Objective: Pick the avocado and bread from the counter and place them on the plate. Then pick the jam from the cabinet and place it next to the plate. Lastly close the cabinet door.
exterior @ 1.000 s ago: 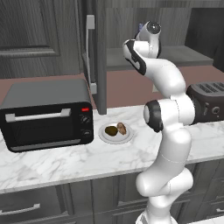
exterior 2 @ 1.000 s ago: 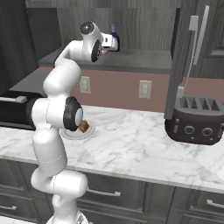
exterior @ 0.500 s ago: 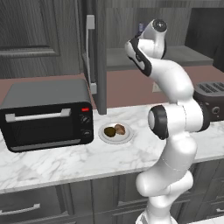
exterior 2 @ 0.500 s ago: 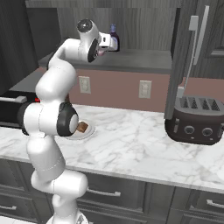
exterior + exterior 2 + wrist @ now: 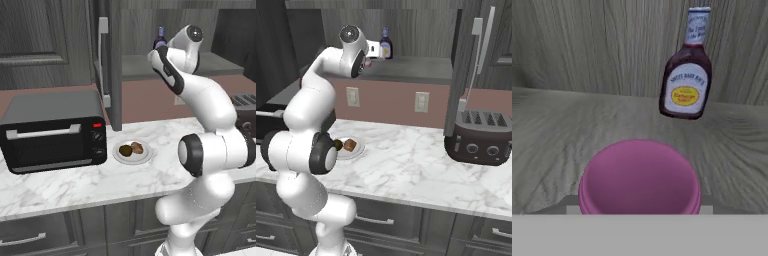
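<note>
The white arm reached up into the open dark grey wood-grain wall cabinet (image 5: 406, 70), its two-finger gripper (image 5: 374, 51) at the grey shelf just beside the tall dark bottle with a yellow label (image 5: 385, 44). From the hand camera, the squat pink-purple jam jar (image 5: 640, 177) sat directly in front of the hand, low and very close, with the dark bottle (image 5: 686, 70) standing upright behind it and a little to one side, against the wood-grain back wall. The fingertips were hidden, so whether the claw was released or clenched on the jar could not be told. Below, on the white marble counter with grey veins (image 5: 75, 182), the small round pale plate (image 5: 146, 155) carried the dark olive avocado (image 5: 125, 150) and the tan-brown bread lump (image 5: 137, 147) side by side, touching. The tall dark grey cabinet door with its vertical silver bar handle (image 5: 103, 55) stood open, edge-on above the black toaster oven (image 5: 52, 130), and a dark toaster (image 5: 481, 137) sat on the counter's far end
</note>
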### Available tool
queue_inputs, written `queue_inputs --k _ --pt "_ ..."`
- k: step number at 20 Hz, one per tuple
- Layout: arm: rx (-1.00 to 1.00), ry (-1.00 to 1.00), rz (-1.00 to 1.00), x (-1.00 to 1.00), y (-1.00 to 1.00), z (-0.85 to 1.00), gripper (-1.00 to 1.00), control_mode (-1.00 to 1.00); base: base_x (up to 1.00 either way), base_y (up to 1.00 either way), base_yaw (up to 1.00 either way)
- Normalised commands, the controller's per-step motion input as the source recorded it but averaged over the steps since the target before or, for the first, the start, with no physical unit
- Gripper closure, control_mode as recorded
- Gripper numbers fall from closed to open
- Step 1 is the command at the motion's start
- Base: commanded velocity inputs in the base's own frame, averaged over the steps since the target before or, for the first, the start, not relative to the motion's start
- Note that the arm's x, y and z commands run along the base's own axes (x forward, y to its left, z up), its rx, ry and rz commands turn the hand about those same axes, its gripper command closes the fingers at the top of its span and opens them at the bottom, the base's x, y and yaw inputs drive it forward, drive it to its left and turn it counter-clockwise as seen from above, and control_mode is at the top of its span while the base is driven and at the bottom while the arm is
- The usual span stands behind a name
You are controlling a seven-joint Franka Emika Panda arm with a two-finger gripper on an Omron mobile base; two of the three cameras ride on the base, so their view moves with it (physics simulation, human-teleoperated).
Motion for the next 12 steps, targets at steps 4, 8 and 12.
queue_inputs --k 4,8,12 --pt "0.00 -0.06 0.05 -0.66 0.00 0.03 1.00 -1.00 0.00 0.00 0.00" --pt "0.00 -0.08 0.05 -0.72 0.00 0.12 1.00 -1.00 0.00 0.00 0.00" --pt "0.00 -0.06 0.04 -0.75 0.00 0.18 1.00 -1.00 0.00 0.00 0.00"
